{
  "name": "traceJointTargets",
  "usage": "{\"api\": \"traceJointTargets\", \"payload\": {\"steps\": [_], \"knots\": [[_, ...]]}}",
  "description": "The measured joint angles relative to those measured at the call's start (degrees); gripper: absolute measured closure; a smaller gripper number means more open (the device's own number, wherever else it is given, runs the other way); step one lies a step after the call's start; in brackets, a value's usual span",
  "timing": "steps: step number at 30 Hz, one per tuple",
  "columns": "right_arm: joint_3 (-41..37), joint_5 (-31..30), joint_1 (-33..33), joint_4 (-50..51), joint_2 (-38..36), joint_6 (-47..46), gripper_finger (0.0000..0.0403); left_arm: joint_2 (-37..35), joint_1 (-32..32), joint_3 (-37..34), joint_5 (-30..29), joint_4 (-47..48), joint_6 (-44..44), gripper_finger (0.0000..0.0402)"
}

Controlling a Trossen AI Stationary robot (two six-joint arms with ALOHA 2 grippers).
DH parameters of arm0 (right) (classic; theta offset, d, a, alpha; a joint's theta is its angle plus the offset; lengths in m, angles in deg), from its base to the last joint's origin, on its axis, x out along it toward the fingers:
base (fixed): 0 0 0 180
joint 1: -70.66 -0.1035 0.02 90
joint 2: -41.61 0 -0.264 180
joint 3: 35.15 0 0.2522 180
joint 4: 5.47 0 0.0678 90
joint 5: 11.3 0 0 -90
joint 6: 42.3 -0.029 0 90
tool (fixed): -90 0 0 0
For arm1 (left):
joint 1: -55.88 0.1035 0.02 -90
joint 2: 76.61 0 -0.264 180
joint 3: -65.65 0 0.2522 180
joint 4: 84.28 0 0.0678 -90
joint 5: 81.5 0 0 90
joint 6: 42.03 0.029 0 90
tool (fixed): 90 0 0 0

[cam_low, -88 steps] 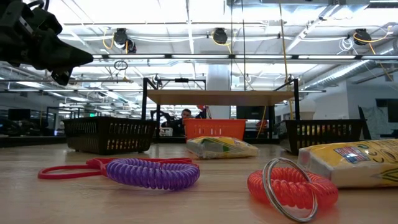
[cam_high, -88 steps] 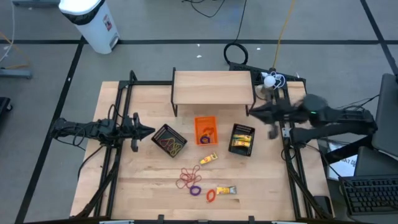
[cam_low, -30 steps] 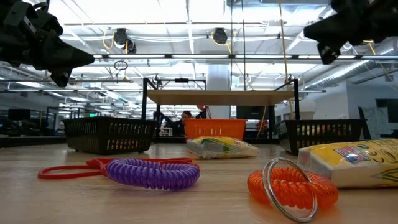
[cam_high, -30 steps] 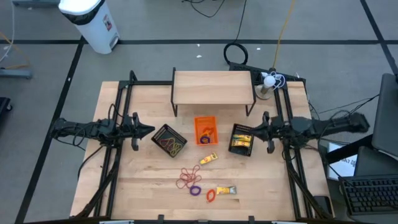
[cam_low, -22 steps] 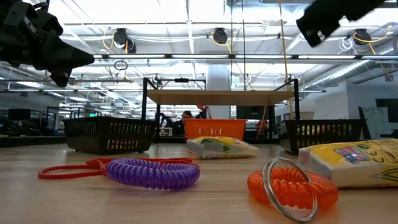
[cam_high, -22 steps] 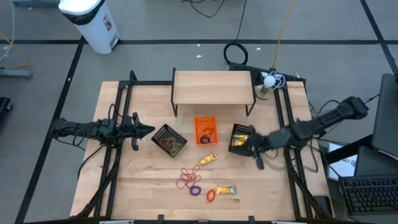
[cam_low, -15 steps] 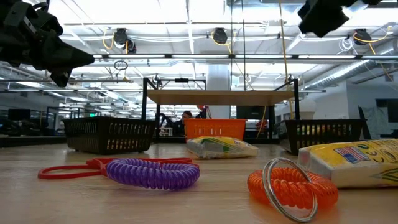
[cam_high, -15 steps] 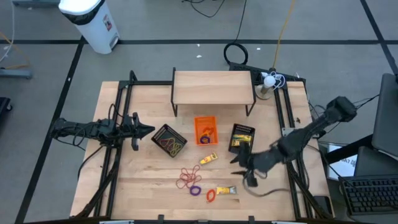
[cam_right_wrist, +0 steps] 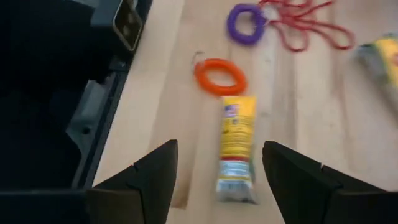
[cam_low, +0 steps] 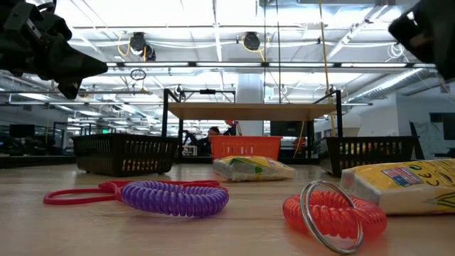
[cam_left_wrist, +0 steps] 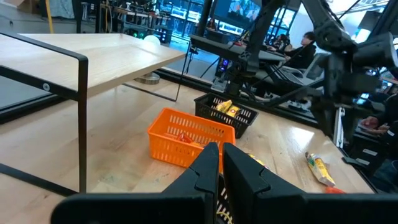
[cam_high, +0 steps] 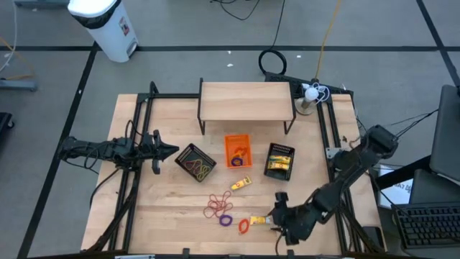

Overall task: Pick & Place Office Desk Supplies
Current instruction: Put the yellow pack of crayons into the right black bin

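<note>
A: Near the front edge of the surface (cam_high: 172,230), the right tool (cam_right_wrist: 216,163) is hovering with its fingers spread wide, straddling the yellow packet (cam_right_wrist: 236,147) from above and gripping nothing.

B: Where are the other supplies lying?

A: Just beyond the packet, the orange ring (cam_right_wrist: 220,76) is lying almost touching its end; the purple ring (cam_right_wrist: 245,23) and the red rubber bands (cam_right_wrist: 305,26) are sitting farther on. A 2nd yellow packet (cam_high: 241,184) is resting between them and the orange tray (cam_high: 238,150).

B: So how should this pick go?

A: I'm judging that it should be lowering straight down with the packet centred between the fingers, closing across the narrow width near the middle, where the pouch looks fullest. Staying clear of the orange ring matters, since a finger could be snagging it.

B: And the left tool (cam_left_wrist: 217,163)?

A: It's waiting at the left side, fingers pressed together and empty, pointing toward the 2 black mesh trays (cam_high: 195,162).
</note>
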Motion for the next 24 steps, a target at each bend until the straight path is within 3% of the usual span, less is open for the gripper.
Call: {"api": "traceJointTargets", "payload": {"steps": [17,24], "knots": [[-0.04,-0.99,0.99,-0.94,11.36,-0.51,0.0176,0.00,0.01,0.00,-0.01,0.01,0.60,0.0380],[-0.04,2.04,2.28,-0.74,12.75,-1.50,0.0187,0.00,0.00,0.00,-0.01,0.01,0.98,0.0380]]}}
